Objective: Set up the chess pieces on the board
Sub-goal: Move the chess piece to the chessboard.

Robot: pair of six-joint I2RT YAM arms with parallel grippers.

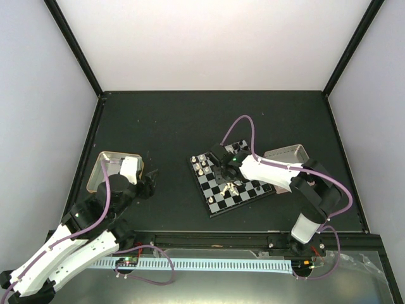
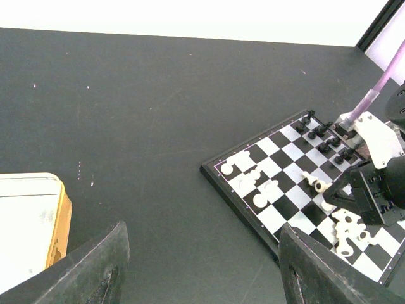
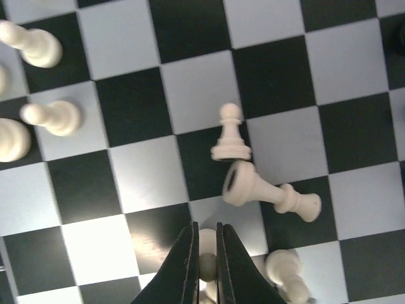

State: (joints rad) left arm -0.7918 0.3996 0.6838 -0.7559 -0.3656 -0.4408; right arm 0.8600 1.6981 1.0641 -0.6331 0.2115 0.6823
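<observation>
Dark desk (image 1: pixel 164 126) between pale walls: we see the board (image 1: pixel 221 201) lying askew right of centre, toward the near edge. Over it hangs the right end effector (image 3: pixel 205 228), fingers pressed almost together above cream chess pieces (image 3: pixel 266 190) that stand or lie toppled mid-board; whether it pinches one we cannot tell. Some black chess pieces (image 2: pixel 323 136) line the board's far side. At the left edge, beside a metal tin (image 1: pixel 104 166), the left end effector (image 2: pixel 202 253) gapes wide, holding nothing.
</observation>
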